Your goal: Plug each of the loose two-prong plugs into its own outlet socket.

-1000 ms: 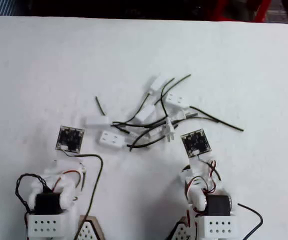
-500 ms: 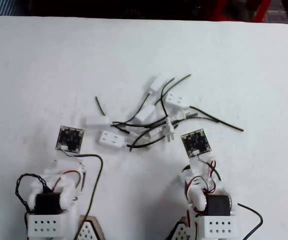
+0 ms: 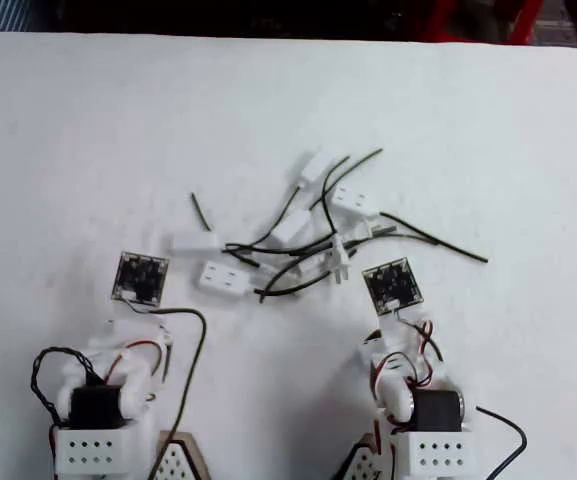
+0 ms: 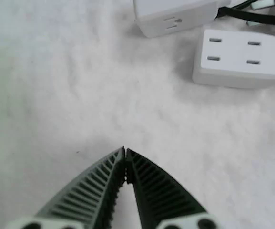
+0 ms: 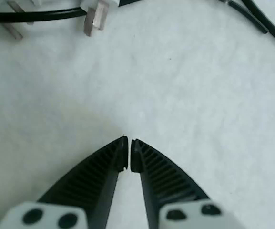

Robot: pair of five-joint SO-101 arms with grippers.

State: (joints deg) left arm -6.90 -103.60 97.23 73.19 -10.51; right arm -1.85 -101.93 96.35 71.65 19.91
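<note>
White plugs (image 3: 340, 255) tangle on table (image 3: 88, 120), well inside its edges

A white table (image 3: 78, 130) is seen across most of the high view. Beyond its far edge, a dark strip (image 3: 268, 15) is seen at 12 o'clock, red bars (image 3: 458, 22) at 1 o'clock, and a blue-striped object (image 3: 8, 12) at 11 o'clock.

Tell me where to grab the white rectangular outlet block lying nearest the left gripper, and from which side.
Take the white rectangular outlet block across its two long side walls, coming down from above with the left gripper. It lies flat, slots up, a long wall facing the gripper, so the narrow width probably suits the jaws and leaves the slots free.
</note>
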